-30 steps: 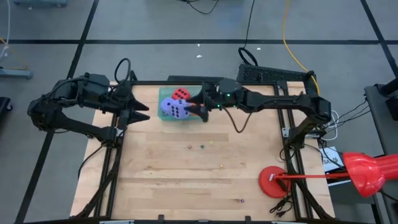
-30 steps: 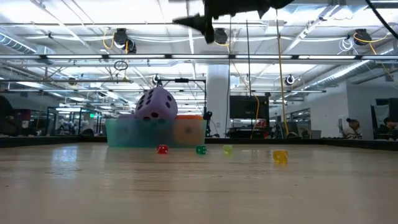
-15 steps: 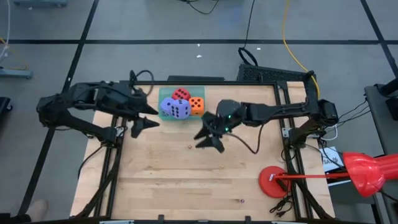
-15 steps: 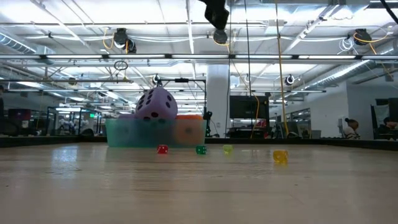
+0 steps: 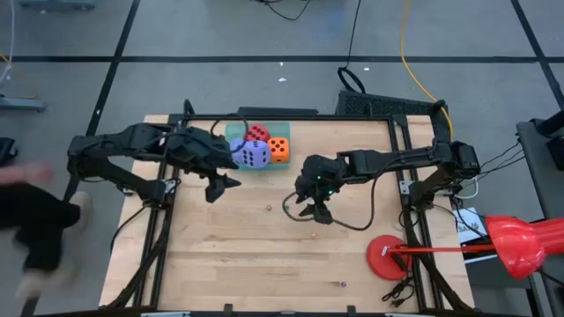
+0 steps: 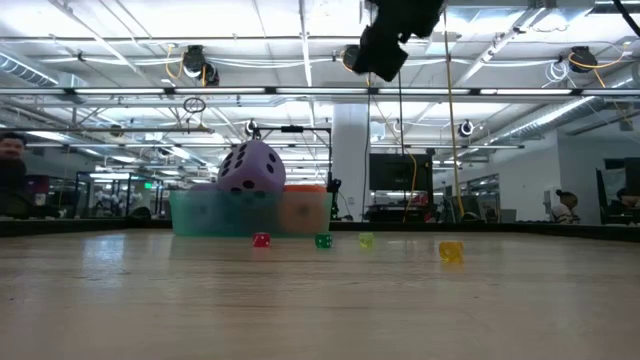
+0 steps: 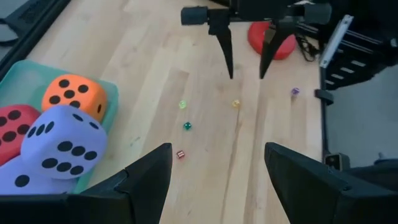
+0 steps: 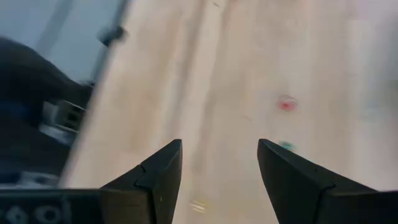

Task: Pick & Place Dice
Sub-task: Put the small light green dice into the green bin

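Observation:
A teal tray (image 5: 233, 131) at the table's far side holds the big dice: orange (image 5: 278, 150), red (image 5: 256, 133) and a purple one (image 5: 254, 156) lying on top of another purple die (image 7: 15, 178). In the left wrist view the orange die (image 7: 74, 94), red die (image 7: 11, 127) and top purple die (image 7: 62, 142) show together. My left gripper (image 5: 222, 187) hangs open just near of the tray. My right gripper (image 5: 314, 215) is open over mid-table, also seen in the left wrist view (image 7: 246, 76). Neither holds anything.
Tiny coloured dice lie scattered on the wood: red (image 7: 180, 154), teal (image 7: 186, 126), green (image 7: 183, 104), yellow (image 7: 236, 103), purple (image 7: 295, 91). A red disc (image 5: 385, 257) sits at the near right corner. A blurred person (image 5: 35, 220) stands off the table's left edge.
The orange die, at my right gripper's fingers over the tray a second ago, now lies in the tray's right side. My right gripper drew away toward the near edge and right. My left gripper moved right and nearer. A person has come into view at the left.

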Controlling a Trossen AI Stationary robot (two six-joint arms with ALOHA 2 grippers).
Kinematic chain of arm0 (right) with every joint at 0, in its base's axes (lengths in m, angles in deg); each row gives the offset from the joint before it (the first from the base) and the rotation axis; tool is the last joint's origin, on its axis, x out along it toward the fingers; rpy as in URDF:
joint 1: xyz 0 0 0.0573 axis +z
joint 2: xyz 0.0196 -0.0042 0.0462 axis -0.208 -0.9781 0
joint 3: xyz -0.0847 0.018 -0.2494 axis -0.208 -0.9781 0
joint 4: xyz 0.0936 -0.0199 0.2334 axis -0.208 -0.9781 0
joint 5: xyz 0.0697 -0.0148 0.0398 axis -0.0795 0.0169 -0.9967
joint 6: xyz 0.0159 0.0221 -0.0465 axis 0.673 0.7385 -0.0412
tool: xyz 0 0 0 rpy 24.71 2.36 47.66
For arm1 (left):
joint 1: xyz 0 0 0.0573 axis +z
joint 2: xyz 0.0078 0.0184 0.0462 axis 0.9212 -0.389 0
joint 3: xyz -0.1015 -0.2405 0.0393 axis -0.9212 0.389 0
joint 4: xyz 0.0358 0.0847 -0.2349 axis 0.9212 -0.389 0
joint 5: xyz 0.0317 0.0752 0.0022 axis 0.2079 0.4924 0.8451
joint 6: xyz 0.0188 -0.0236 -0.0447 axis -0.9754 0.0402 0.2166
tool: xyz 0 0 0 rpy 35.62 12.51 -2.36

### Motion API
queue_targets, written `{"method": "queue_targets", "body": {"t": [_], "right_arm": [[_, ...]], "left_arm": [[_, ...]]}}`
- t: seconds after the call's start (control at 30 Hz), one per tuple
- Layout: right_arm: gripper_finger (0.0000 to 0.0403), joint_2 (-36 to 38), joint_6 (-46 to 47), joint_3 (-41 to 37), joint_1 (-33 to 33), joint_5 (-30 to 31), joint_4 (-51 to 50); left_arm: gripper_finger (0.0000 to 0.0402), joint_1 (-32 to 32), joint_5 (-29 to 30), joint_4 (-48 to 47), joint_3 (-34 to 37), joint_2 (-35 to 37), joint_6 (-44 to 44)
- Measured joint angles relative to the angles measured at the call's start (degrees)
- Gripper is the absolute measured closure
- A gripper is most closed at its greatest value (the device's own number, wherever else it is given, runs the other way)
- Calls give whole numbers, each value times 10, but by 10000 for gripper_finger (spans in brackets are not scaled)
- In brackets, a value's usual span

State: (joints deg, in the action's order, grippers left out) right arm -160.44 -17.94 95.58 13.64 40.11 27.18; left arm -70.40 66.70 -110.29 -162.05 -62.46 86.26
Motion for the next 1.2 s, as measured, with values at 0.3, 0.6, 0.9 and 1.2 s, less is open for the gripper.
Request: {"method": "queue_targets", "body": {"t": [0.3, 0.6, 0.9, 1.2], "right_arm": [[205, -14, -176, -9, -4, 61, -27], [216, -69, -235, -57, -9, 60, -6], [230, -71, -185, -122, -17, 88, 120], [232, -70, -29, -154, -44, 93, 160]], "left_arm": [[135, 0, 40, 4, 0, -23, 40], [135, 0, 64, 8, 0, -25, 70], [135, 0, 65, 9, 0, -26, 74], [135, 0, 65, 9, 0, -26, 74]]}}
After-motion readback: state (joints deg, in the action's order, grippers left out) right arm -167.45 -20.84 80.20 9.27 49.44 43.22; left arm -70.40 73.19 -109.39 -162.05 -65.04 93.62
